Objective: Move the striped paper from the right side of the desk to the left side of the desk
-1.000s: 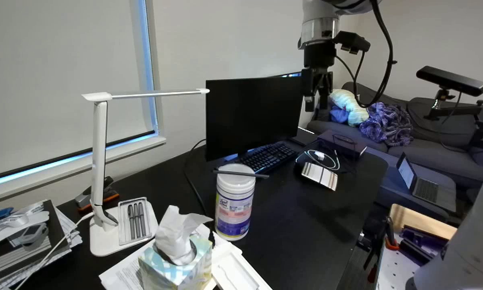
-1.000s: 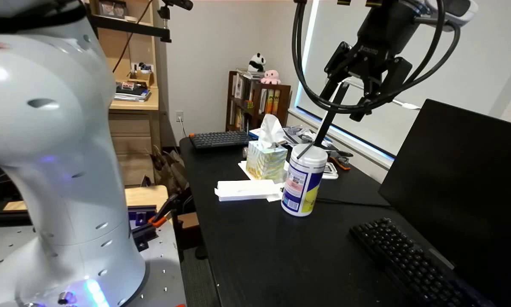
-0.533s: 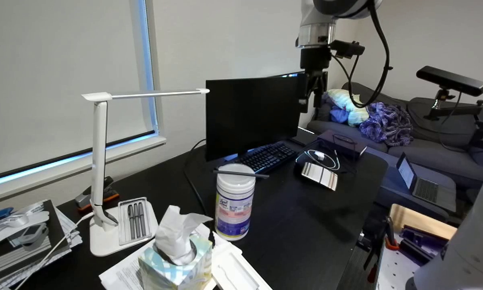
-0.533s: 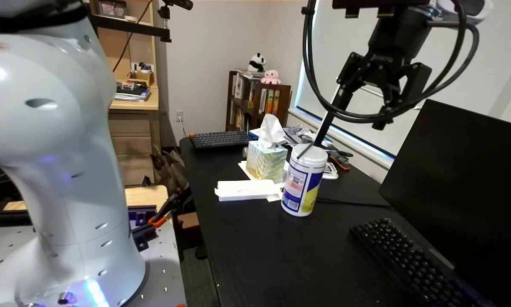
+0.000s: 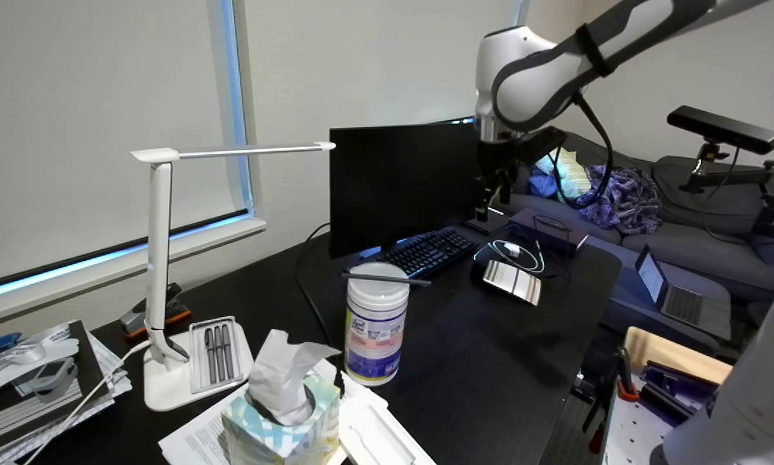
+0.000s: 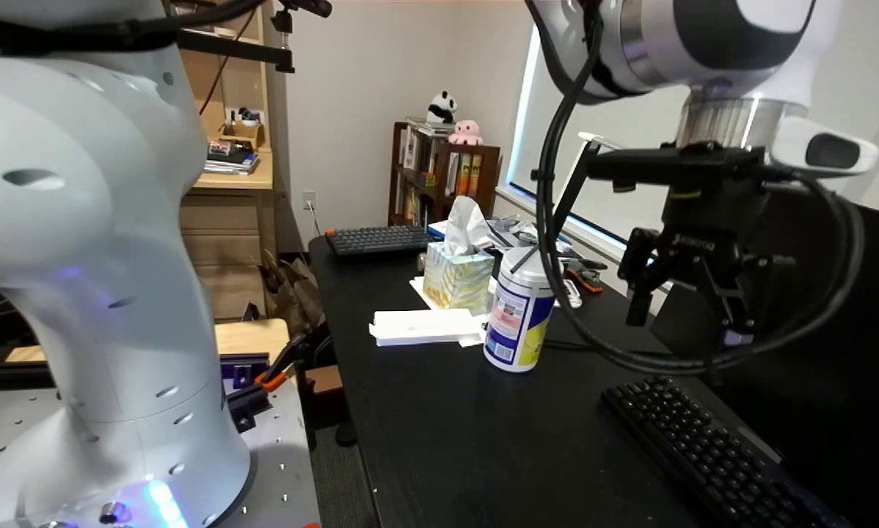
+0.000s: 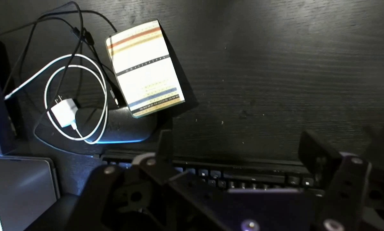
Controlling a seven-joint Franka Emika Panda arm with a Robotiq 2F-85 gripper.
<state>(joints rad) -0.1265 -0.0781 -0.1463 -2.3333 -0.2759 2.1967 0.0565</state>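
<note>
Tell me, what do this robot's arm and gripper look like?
The arm is rounded, glossy white with dark grey panels and a black strap. The gripper is black and angular, with two jointed fingers and ROBOTIQ lettering. Thick black cables loop near it; a bluish light glows low on the arm.

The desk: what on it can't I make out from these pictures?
Striped paper, wrist view: lettering too small to read.
Black object, wrist view: partly covered by that paper.
Keyboard, wrist view: partly hidden by the pincer.
Flat slab, wrist view: cut off by the bottom edge.
Monitor, in an exterior view: cut off by the right edge.
</note>
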